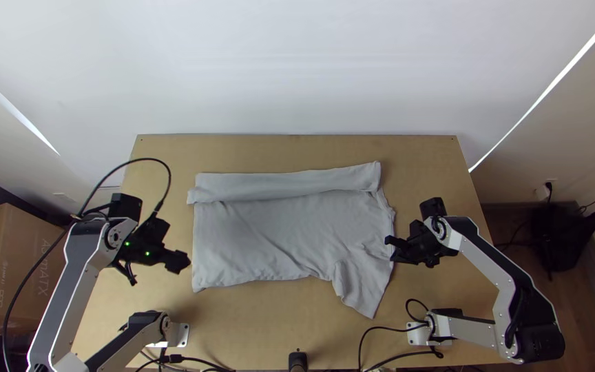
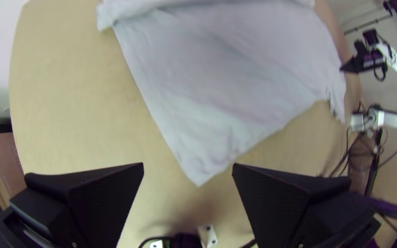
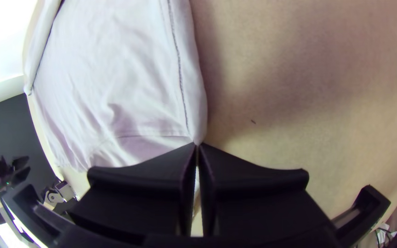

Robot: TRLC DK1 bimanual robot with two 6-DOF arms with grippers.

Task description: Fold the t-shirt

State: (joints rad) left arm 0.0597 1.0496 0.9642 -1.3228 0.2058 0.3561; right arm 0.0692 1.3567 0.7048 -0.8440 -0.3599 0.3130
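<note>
The t-shirt (image 1: 270, 231) is being borne by the table (image 1: 297, 150) between the two pincers, mostly spread, with a long folded band (image 1: 270, 186) being shown on the side away from the arm bases. At the right pincer (image 3: 197, 144), the t-shirt's side edge is being clamped between fingers brought together, close by a seam (image 3: 178, 57); a sleeve (image 1: 363, 289) is being left loose beside that pincer, towards the bases. At the left pincer (image 2: 188, 165), the fingers are being held wide apart and nothing is being gripped; the near corner (image 2: 199, 177) is being framed by them, just ahead of that pincer. One long side appears to be folded, so the second lengthwise fold is probably being set up. For the next move, a closing of the left pincer on its corner is being called for, then an even lift by both pincers and a laying over towards the band. If only the right pincer's end is raised, a slanted fold is being risked, with the sleeve trailing.
</note>
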